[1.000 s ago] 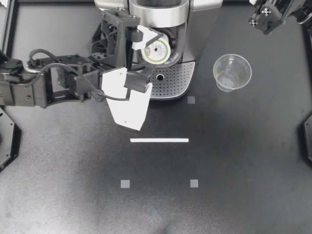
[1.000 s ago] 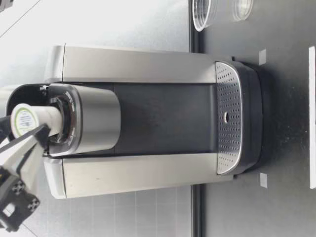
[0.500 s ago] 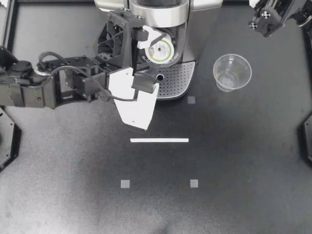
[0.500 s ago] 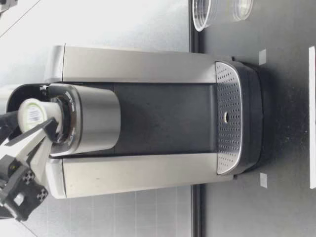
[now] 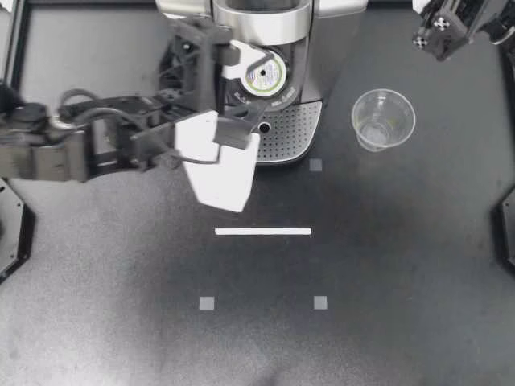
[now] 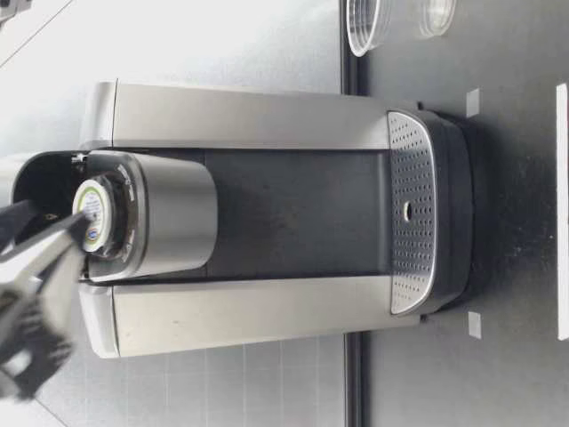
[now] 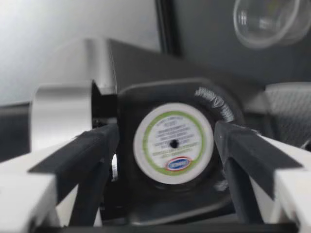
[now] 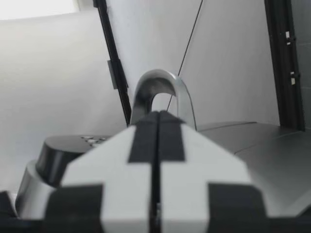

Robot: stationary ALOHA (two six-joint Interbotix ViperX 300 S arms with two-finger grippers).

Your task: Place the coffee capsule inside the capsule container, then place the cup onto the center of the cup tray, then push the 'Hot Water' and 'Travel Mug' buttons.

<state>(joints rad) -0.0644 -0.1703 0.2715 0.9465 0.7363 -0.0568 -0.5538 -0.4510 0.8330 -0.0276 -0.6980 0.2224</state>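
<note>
Top view, counter: a dark matte counter [image 5: 386,265] carries a white strip [image 5: 263,232] lying flat in front of the coffee machine [image 5: 334,40], with small grey squares [image 5: 207,303] stuck on around it.
Room: black frame rails [image 5: 14,48] edge the counter; the low view shows a pale wall [image 6: 196,44] behind the machine.
Capsule: the coffee capsule [image 5: 261,76] sits foil side out in the round dark holder [image 7: 221,104] at the machine's head.
Left tool: my left tool [image 5: 248,90] is spread wide with one of its fingers [image 7: 82,155] on each side of the capsule; the left wrist view shows a gap on both sides, so it grips nothing.
Right tool: my right tool [image 5: 441,28] is over the counter's far right corner, fingers pressed together on nothing.
Cup: the clear cup [image 5: 383,119] stands upright on the counter to the machine's right, apart from the perforated cup tray [image 5: 291,135].
</note>
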